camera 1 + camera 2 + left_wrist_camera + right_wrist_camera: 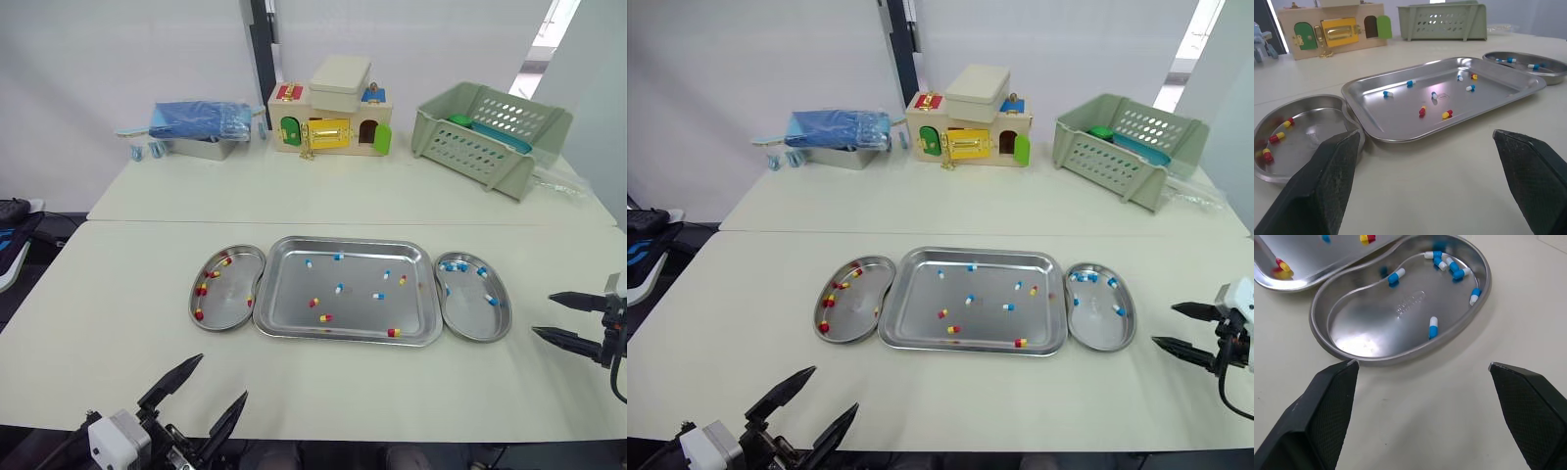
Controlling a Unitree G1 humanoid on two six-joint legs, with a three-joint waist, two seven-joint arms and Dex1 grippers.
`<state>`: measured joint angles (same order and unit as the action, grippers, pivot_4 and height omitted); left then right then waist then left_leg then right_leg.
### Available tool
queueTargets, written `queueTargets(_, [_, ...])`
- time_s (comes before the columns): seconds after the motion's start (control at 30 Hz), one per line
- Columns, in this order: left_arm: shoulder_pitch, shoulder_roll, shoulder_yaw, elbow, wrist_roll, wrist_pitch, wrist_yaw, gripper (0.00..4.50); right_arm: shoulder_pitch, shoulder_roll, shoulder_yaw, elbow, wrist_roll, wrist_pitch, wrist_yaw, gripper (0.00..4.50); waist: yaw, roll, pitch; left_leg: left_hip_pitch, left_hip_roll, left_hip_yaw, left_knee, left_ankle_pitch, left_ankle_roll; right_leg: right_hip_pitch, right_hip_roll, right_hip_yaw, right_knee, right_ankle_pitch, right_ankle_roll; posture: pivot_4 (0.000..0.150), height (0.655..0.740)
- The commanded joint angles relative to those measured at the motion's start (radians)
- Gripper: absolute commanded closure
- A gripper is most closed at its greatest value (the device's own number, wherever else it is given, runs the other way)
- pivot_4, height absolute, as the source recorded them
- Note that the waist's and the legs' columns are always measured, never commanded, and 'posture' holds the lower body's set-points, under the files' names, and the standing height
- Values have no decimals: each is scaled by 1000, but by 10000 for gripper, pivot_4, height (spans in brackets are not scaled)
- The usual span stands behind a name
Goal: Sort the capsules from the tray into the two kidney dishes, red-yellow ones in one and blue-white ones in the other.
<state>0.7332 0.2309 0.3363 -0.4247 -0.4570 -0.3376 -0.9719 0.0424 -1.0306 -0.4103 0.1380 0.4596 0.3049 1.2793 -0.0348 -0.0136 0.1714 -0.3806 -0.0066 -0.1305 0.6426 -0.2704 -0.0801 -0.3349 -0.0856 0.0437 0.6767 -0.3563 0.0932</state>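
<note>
A rectangular steel tray (284, 323) lies mid-table holding several loose capsules, both blue-white (339, 288) and red-yellow (393, 333). The left kidney dish (217, 321) beside it holds several red-yellow capsules (202, 290). The right kidney dish (473, 327) holds several blue-white capsules (1433, 327). My left gripper (204, 399) hangs open at the table's near edge, in front of the left dish, holding nothing. My right gripper (559, 318) stands open just right of the right dish, also holding nothing.
At the back of the table stand a wooden latch-board house (331, 122), a green plastic basket (490, 132) and a metal box with a blue bag (201, 127). A seam (147, 221) splits the near table from the far one.
</note>
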Motion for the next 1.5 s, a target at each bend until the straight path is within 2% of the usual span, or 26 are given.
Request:
queueTargets(0.03, [-5, 15, -4, 3, -9, -32, 20, 114, -69, -39, -14, -234, 139, 188, -33, 0, -2, 1, 0, 0, 0, 0, 0, 0, 0, 0, 0, 0, 0, 0, 0, 1500, 7400])
queueTargets(0.17, [-25, 20, -5, -4, -22, -25, 57, 114, -245, 20, 131, -457, 202, 359, -191, 0, -1, 2, -1, 0, 1, -1, 0, 0, 0, 0, 1, -1, 0, 0, 0, 1500, 7400])
queueTargets(0.27, [-20, 25, -12, -6, -28, -24, 71, 114, -382, 105, 240, -533, 240, 500, -317, 0, 0, -3, 0, -1, 1, -2, 0, 0, 0, 0, 2, -2, 0, 0, 0, 1500, 7400])
queueTargets(0.4, [-2, 17, -17, -12, -33, -26, 104, 114, -592, 323, 405, -546, 246, 688, -531, 0, 3, -5, 2, -3, 1, -3, 0, 0, 0, -2, 1, -2, -1, 0, 0, 1500, 7400])
queueTargets(0.57, [15, -11, -40, -36, -26, -20, 165, 114, -785, 531, 605, -448, 135, 772, -677, 0, 0, -4, 2, -3, 1, -3, -1, 0, 0, -4, 1, -2, 0, 0, 0, 1500, 7400])
queueTargets(0.8, [-2, -24, -40, -46, -21, -23, 247, 114, -882, 698, 781, -291, -35, 725, -764, 0, -2, -4, 2, -5, 0, -3, -1, 0, -1, -9, 1, 0, 2, 0, 0, 1500, 7400])
queueTargets(1.1, [25, -29, -60, -43, -8, -49, 263, 114, -981, 863, 873, 1, -224, 567, -781, 0, -23, -3, 2, -5, 1, -3, -1, 0, -1, -14, 2, 0, 4, 0, 0, 1500, 7400])
queueTargets(1.2, [25, -27, -57, -47, -12, -48, 272, 0, -999, 893, 894, 90, -280, 503, -771, 6095, -23, -3, 2, -6, 1, -3, -1, 0, -1, -14, 2, 0, 4, 0, 0, 1500, 7400])
queueTargets(1.27, [25, -24, -54, -46, -12, -52, 271, 0, -1012, 914, 897, 148, -311, 467, -768, 12382, -23, -3, 2, -6, 1, -3, -1, 0, -1, -16, 2, 0, 4, 0, -1, 1500, 7400])
queueTargets(1.5, [41, -30, -57, -33, -12, -75, 262, 0, -1026, 984, 876, 291, -374, 392, -763, 12382, -26, -3, 2, -6, 1, -3, -2, 0, -1, -16, 2, 1, 5, 0, -1, 1500, 7400])
